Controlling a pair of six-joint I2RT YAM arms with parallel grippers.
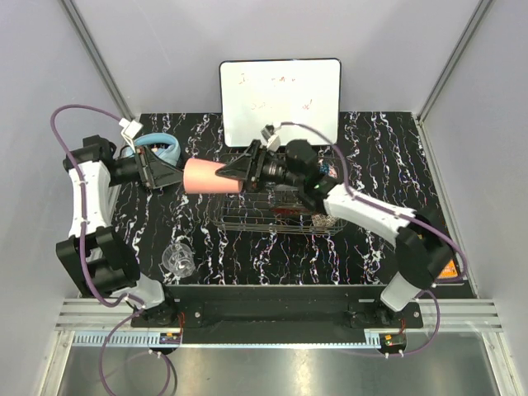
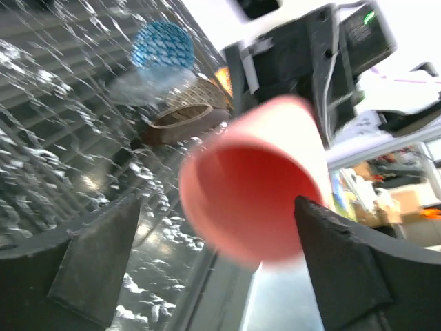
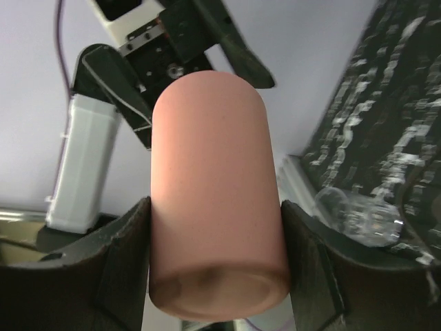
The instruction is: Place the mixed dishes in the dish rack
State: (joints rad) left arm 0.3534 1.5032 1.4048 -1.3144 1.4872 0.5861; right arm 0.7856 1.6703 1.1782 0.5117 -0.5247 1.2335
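At the far left the light-blue headphones (image 1: 159, 148) lie near the back corner of the black marbled table (image 1: 388, 148), partly behind the left arm. The clear glass mug (image 1: 178, 260) stands alone near the front edge.

The left gripper (image 1: 175, 175) points rightward with its jaws spread wide. In its wrist view the cup's open mouth sits between the fingers with a clear gap to one of them. Whether the other brushes the rim cannot be told.

The pink cup (image 1: 211, 176) hangs on its side in the air between the two grippers, just left of the rack, mouth toward the left arm and base toward the right arm. It is a plain, matte, straight-sided tumbler, salmon pink outside and a deeper red-pink in its shadowed inside.

The right gripper (image 1: 229, 173) meets it from the right, jaws closed partway onto the base end, both fingers pressed flat against opposite sides.

Further right the dish rack (image 1: 256, 221), silver wire, sits mid-table in front of the whiteboard (image 1: 280, 99). From above the right arm hides much of it. The left wrist view shows, blurred, a beige patterned bowl (image 2: 189, 107) tipped on edge and a blue patterned bowl (image 2: 162, 45) beyond it. Something clear beside them is too smeared to name
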